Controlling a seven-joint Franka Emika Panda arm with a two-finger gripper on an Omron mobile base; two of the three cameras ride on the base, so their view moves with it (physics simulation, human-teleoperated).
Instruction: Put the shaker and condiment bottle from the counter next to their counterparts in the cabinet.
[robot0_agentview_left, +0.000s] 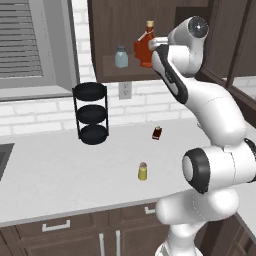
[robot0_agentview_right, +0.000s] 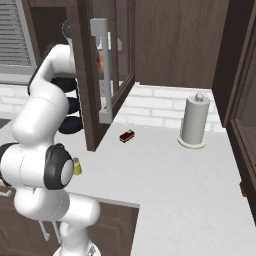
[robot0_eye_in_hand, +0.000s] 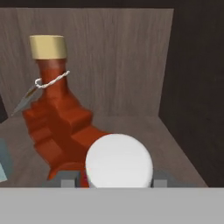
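Observation:
Inside the cabinet (robot0_agentview_left: 112, 30) my gripper (robot0_eye_in_hand: 113, 180) is shut on the condiment bottle; its pale round cap (robot0_eye_in_hand: 119, 159) rises between my fingers (robot0_eye_in_hand: 66, 181). Just behind and left of it on the shelf stands the red maple-leaf bottle (robot0_eye_in_hand: 57, 118) with a tan stopper. Left of that is the pale blue-grey shaker (robot0_agentview_left: 121, 57), cut off by the hand view's left edge. From the left base view my hand (robot0_agentview_left: 154, 45) reaches onto the shelf right beside the red bottle (robot0_agentview_left: 144, 47). The yellow-green shaker (robot0_agentview_left: 143, 171) stands upright on the counter (robot0_agentview_left: 60, 170), far below the gripper.
A black three-tier rack (robot0_agentview_left: 91, 113) stands at the wall under the cabinet. A small dark red-and-black object (robot0_agentview_left: 157, 133) lies on the counter. The cabinet's glass door (robot0_agentview_right: 107, 75) hangs open beside my arm. A paper towel holder (robot0_agentview_right: 194, 121) stands at the right. A sink edge (robot0_agentview_left: 2, 157) shows far left.

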